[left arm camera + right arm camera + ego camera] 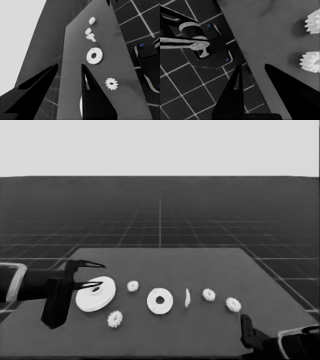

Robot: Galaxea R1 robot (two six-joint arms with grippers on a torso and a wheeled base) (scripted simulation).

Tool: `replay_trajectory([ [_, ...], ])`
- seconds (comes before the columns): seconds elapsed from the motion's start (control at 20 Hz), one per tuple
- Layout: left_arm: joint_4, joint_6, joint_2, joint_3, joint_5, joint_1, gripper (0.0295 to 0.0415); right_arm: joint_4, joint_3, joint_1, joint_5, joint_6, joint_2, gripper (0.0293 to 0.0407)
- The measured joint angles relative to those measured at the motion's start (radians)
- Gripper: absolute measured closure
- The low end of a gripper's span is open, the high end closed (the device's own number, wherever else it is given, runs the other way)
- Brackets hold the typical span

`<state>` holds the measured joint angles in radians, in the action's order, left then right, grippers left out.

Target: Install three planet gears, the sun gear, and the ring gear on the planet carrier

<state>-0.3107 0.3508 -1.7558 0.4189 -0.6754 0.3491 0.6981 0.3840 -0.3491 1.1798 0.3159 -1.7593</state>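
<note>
From my seat, the table (165, 335) carried a loose row: larger round part (95, 295) at the left end, a gear (132, 286) beside it, another gear (115, 319) nearer me, then the smaller round part (160, 301) lying flat, hole up. A thin white piece (187, 297) stood on edge just right of it, then two more gears (209, 294) (233, 304). My left gripper (95, 274) hung over the larger part's far rim, fingers spread. The right gripper (252, 75) waited at the near right corner, fingers apart, holding nothing.
</note>
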Motion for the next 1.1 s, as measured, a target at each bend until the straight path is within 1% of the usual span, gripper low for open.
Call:
replay_trajectory([
  [0.05, 0.073, -0.003, 0.003, -0.071, -0.049, -0.071, 0.0415, -0.076, -0.053, -0.054, -0.023, -0.003, -0.014, 0.0407],
  [0.1, 0.044, -0.002, 0.002, -0.043, -0.030, -0.045, 0.0414, -0.045, -0.029, -0.034, -0.014, -0.002, -0.008, 0.0392],
  [0.15, 0.026, -0.001, 0.001, -0.025, -0.018, -0.029, 0.0396, -0.026, -0.016, -0.022, -0.008, -0.001, -0.005, 0.0363],
  [0.2, 0.015, -0.001, 0.001, -0.015, -0.011, -0.020, 0.0364, -0.016, -0.008, -0.015, -0.004, -0.001, -0.003, 0.0332],
  [0.25, -0.466, -0.486, -0.292, 0.115, -0.429, -0.254, 0.0333, -0.009, -0.003, -0.011, -0.002, 0.000, -0.001, 0.0320],
  [0.3, -0.430, -0.986, -0.612, 0.362, -0.819, -0.306, 0.0310, -0.006, -0.001, -0.009, -0.001, 0.000, -0.001, 0.0317],
  [0.35, -0.203, -1.255, -0.771, 0.651, -0.870, -0.303, 0.0308, -0.004, 0.001, -0.007, -0.001, 0.000, 0.000, 0.0316],
  [0.4, -0.049, -1.347, -0.857, 0.884, -0.841, -0.304, 0.0315, -0.002, 0.002, -0.007, 0.000, 0.000, 0.000, 0.0315],
  [0.45, 0.047, -1.369, -0.915, 1.054, -0.821, -0.308, 0.0321, -0.001, 0.002, -0.006, 0.000, 0.000, 0.000, 0.0315],
  [0.5, 0.105, -1.367, -0.956, 1.172, -0.812, -0.312, 0.0324, -0.001, 0.002, -0.006, 0.000, 0.000, 0.000, 0.0315],
  [0.55, 0.140, -1.358, -0.984, 1.252, -0.810, -0.314, 0.0325, -0.001, 0.003, -0.006, 0.000, 0.000, 0.000, 0.0315],
  [0.6, 0.161, -1.349, -1.004, 1.305, -0.809, -0.316, 0.0326, -0.001, 0.003, -0.006, 0.000, 0.000, 0.000, 0.0315],
  [0.7, 0.181, -1.337, -1.024, 1.362, -0.809, -0.318, 0.0326, -0.001, 0.003, -0.006, 0.000, 0.000, 0.000, 0.0315],
  [0.75, 0.125, -1.312, -1.046, 1.418, -0.766, -0.384, 0.0326, 0.000, 0.003, -0.006, 0.000, 0.000, 0.000, 0.0315],
  [0.8, 0.096, -1.291, -1.064, 1.466, -0.737, -0.434, 0.0326, 0.000, 0.003, -0.006, 0.000, 0.000, 0.000, 0.0315],
  [0.85, 0.081, -1.274, -1.079, 1.503, -0.718, -0.461, 0.0326, 0.000, 0.003, -0.006, 0.000, 0.000, 0.000, 0.0315],
  [0.95, 0.069, -1.256, -1.095, 1.543, -0.699, -0.483, 0.0326, 0.000, 0.003, -0.006, 0.000, 0.000, 0.000, 0.0315],
  [1.1, 0.065, -1.248, -1.102, 1.561, -0.690, -0.491, 0.0326, 0.000, 0.003, -0.006, 0.000, 0.000, 0.000, 0.0315],
])
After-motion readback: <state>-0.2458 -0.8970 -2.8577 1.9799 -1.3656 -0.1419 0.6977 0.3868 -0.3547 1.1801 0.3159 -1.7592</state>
